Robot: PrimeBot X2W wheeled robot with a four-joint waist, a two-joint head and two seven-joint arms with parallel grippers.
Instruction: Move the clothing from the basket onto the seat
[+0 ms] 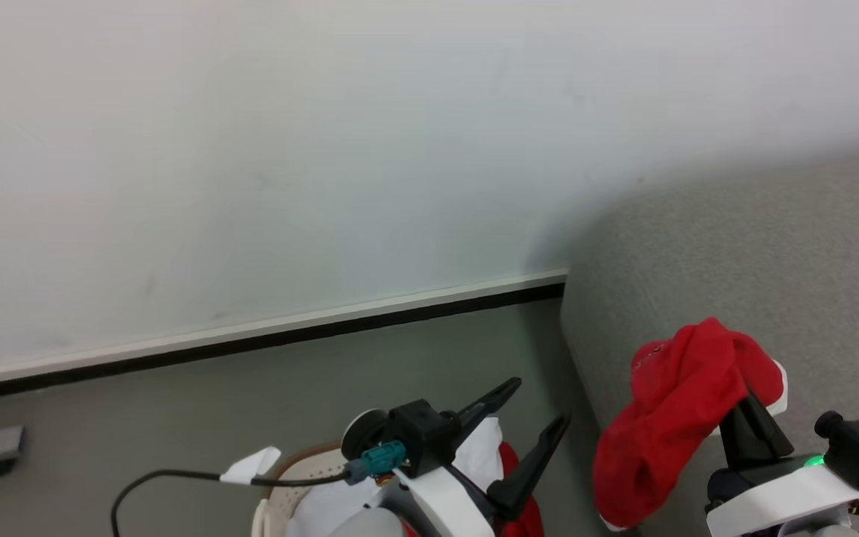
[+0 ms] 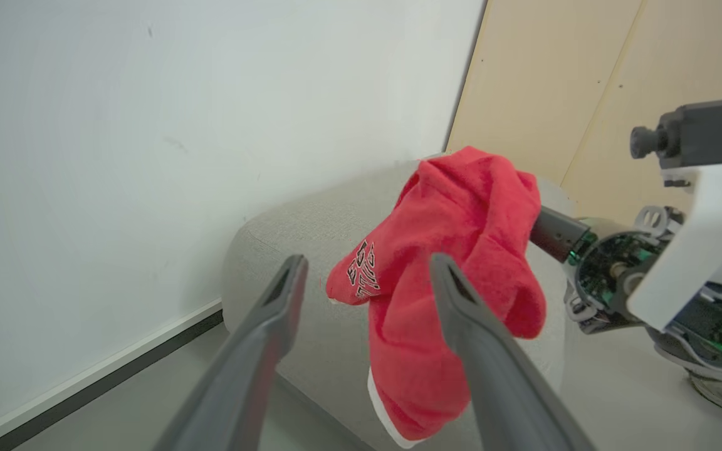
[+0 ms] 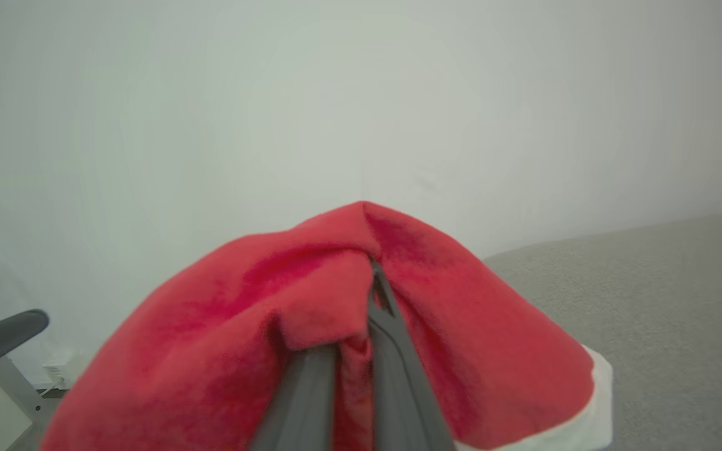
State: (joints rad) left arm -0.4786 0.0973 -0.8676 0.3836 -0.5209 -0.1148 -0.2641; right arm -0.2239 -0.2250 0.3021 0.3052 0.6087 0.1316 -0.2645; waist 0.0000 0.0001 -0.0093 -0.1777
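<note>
Fleece-like red fabric, a garment (image 1: 687, 418) with a white hem and a patch of black-and-white lettering, hangs bunched from the right gripper (image 3: 370, 313). Its two dark fingers are pressed close together with a fold of the fabric pinched between them. The garment droops in soft lobes over the left edge of the sofa (image 1: 772, 253), and its lower end dangles beside the sofa's side face (whether it brushes the upholstery I cannot tell). The sofa is pale grey, with a coarse, pebbly weave and a rounded corner. Open upholstery spreads to the right of the garment and behind it.

The left gripper (image 1: 537, 403) stands wide open, its long tapered fingers pointing toward the sofa from above the basket (image 1: 274, 507). The basket is white perforated plastic, cut off by the bottom edge of the head view. Red and white cloth (image 1: 508, 456) lies heaped in it under the left arm. A black cable (image 1: 176, 473) loops from the left wrist over the smooth grey floor (image 1: 250, 403).

A plain white wall (image 1: 325, 149) meets the floor along a pale skirting (image 1: 325, 322) with a black strip at its foot, which ends at the sofa's side. Between basket and sofa lies a narrow strip of open floor. The two grippers are well apart.
</note>
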